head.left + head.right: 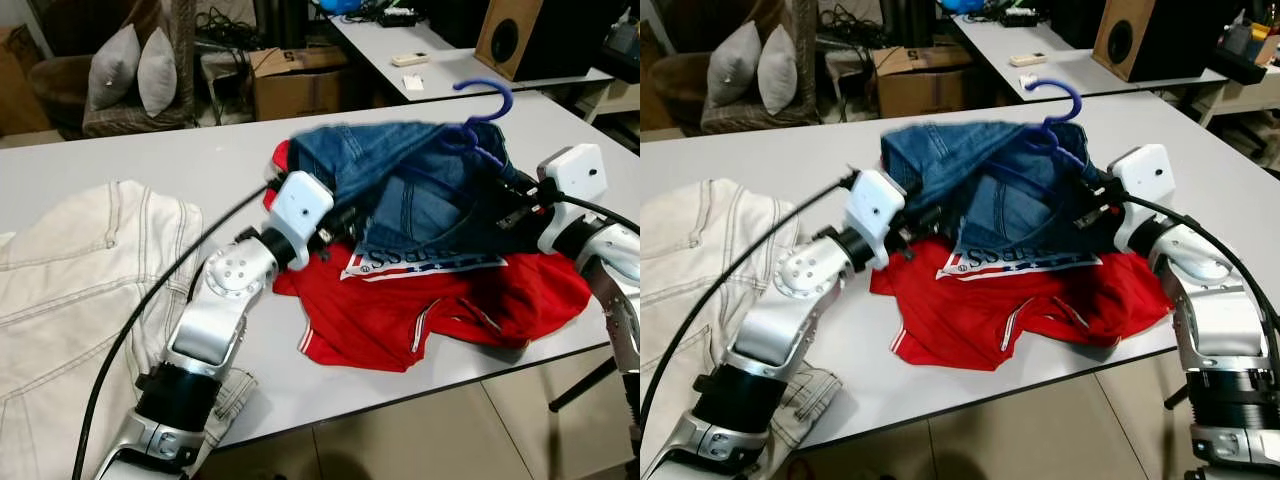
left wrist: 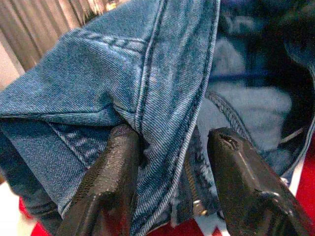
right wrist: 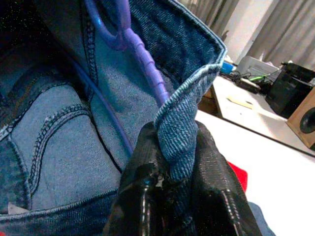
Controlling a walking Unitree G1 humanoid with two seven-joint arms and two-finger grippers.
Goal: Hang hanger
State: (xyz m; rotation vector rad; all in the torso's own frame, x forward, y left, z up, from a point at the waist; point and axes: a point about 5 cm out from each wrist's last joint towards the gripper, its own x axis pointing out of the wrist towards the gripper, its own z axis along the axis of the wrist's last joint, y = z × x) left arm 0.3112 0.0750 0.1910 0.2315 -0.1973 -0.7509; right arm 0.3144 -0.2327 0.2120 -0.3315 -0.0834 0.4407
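Left eye view shows a white tabletop (image 1: 200,160) with a pair of blue jeans (image 1: 420,195) held up between the two arms, above a red shirt (image 1: 420,310) that lies flat on the tabletop. The left claw (image 1: 345,225) is at one edge of the jeans and the right claw (image 1: 512,212) at the opposite edge, both partly hidden by the cloth. A blue hanger (image 1: 485,110) is inside the jeans; its hook stands up above the denim, just beside the right claw. A cream garment (image 1: 80,270) lies on the tabletop well apart from both claws, on the outer side of the left arm.

Right eye view gives the same scene. Behind the tabletop, far from the claws, there is a cardboard box (image 1: 915,80), two grey cushions (image 1: 755,65) and a wooden speaker (image 1: 1130,40) on another table.

Left wrist view looks along the left claw's two black fingers (image 2: 110,182). They stand apart, with a thick folded seam of the jeans lying between them. One finger touches the denim; I cannot tell if the other one touches it.

Right wrist view shows the right claw clenched on the waistband edge of the jeans, the fingers (image 3: 142,196) pressing the denim from both sides. The purple-blue bar of the hanger runs inside the jeans just beyond the fingertips, near the grasped edge.
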